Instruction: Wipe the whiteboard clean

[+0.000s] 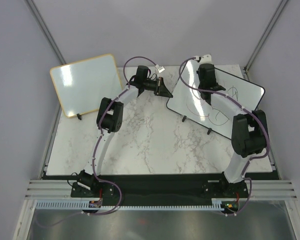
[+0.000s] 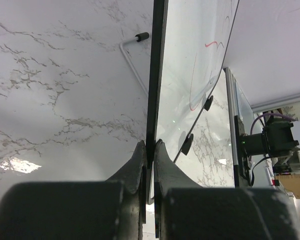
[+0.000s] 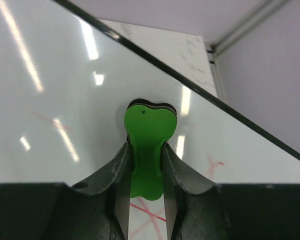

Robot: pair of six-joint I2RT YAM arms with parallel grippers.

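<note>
Whiteboard (image 1: 247,96), black-framed, sits in the upper right of the top view on the marble tabletop (image 1: 150,145). It is propped at a tilt on small black feet, face turned up toward the arms. Red scribbles (image 1: 210,112) loop across its lower half. The right wrist view also shows red strokes (image 3: 145,210) at bottom centre, just past the fingers. Nothing looks wiped clean in the lower area, so I judge the erasing to be early or mid-way.

Left gripper (image 2: 150,150): jaws are pinched onto the board's thin black frame, at the board's left edge in the top view. Likely reason: a light board on feet would slide or tip under rubbing, so this arm acts as a brace.

Right gripper (image 3: 146,155): clamped around the green eraser (image 3: 149,122), handle between the fingers and dark pad end pointing at the glossy surface. The pad appears to meet the board near its upper part. I cannot confirm contact from this angle. Holding it end-on lets the arm press and sweep.

Further out: a second whiteboard with a light wooden frame (image 1: 87,82) lies in the upper left of the top view. It is right beside the left arm and not part of this job.

Risk, as a judgement: the marks sit below the eraser, so the next sweeps need to travel down the board without dislodging the brace.
</note>
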